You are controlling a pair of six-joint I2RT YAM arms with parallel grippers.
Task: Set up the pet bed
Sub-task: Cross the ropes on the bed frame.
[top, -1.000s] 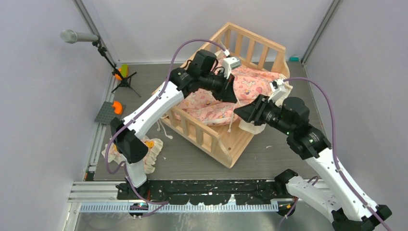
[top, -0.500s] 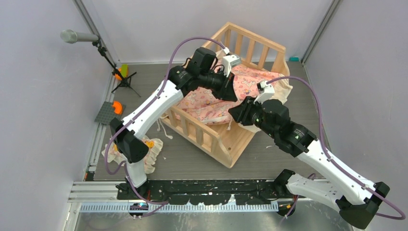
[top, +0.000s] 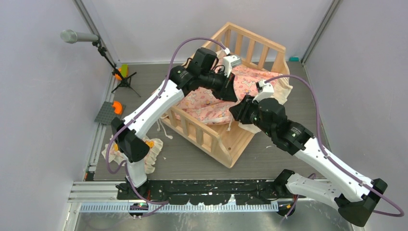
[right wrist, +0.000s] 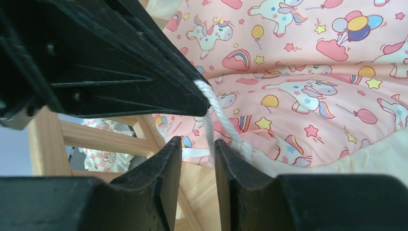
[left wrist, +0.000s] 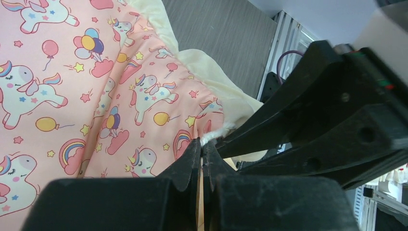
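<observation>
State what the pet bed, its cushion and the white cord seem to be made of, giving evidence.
The pet bed looks like pale unpainted wood, grain showing, matt. The cushion is printed fabric, probably cotton: it creases softly. The cord is twisted white fibre, perhaps cotton; its strands show.

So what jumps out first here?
The pink unicorn cushion lies in the wooden bed at mid-table. Over its near edge both grippers meet: the left gripper is shut on a white cord, the right gripper open right beside it.
</observation>
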